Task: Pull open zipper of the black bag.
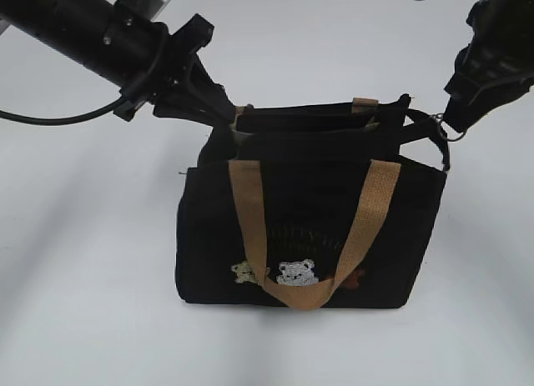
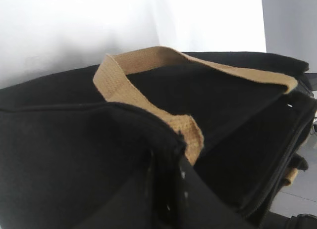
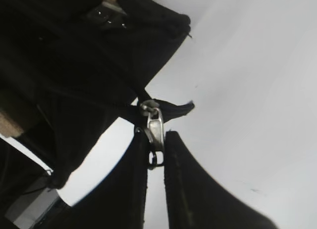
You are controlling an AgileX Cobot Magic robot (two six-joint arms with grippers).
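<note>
Right gripper (image 3: 157, 155) nearly closed, fingers pinching the zipper (image 3: 155, 127) tab at the bag (image 1: 309, 236) end. Left gripper (image 1: 224, 111) clamped on bag's top-left edge.

Matt black cloth bag (image 1: 309, 228), coarse tan woven webbing handles (image 1: 367, 228), shiny silver metal zipper (image 3: 155, 130).

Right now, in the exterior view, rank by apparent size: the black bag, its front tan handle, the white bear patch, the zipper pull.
1. black bag
2. front tan handle
3. white bear patch
4. zipper pull, only partly visible at the right gripper, so its rank below the patch is unsure.
</note>
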